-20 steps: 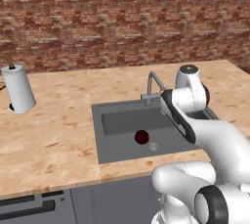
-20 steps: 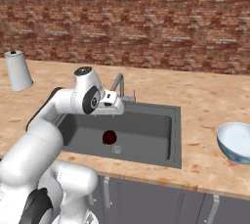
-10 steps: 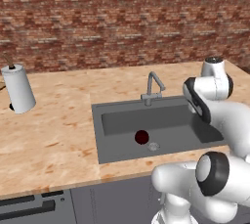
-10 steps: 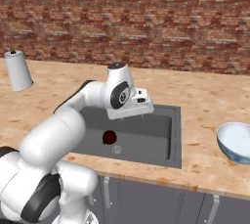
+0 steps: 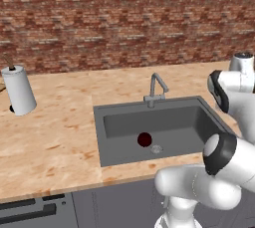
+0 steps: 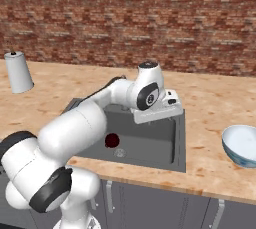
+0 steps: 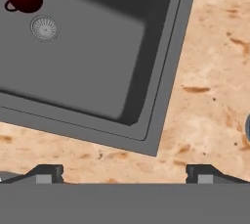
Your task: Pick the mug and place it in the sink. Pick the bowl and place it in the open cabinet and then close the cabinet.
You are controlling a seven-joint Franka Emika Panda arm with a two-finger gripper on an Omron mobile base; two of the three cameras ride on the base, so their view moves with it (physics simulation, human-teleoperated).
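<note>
Mug sits on the floor of the sink, just beside the round drain; the hand view has it at the upper left with its handle showing. First half of the task looks done.

Bowl stands upright on the tabletop, right of the sink and well apart from it. Only a dark sliver at the right edge of the hand view could be its rim, too small to be sure.

Gripper hangs above the sink's right rim and the strip of tabletop next to it, looking straight down. Jaws stand wide apart and empty, nothing between the fingertips. In the right base view the hand is over the basin's right side, short of the bowl.

Step in hand, as I judge it: crossing over to the bowl for the second pick.

Risks:
- Bowl is wide and round; jaws can only take the rim wall. A centred descent would land fingers inside or push it away.
- A grip on one side of the rim leaves the weight hanging off; it may tilt or slip out on the lift.
- A low approach could knock the bowl toward the tabletop's front edge.
- Cabinet isn't visible here, so clearance for the carry can't be judged.

Paper towel roll stands far left, out of the way.
</note>
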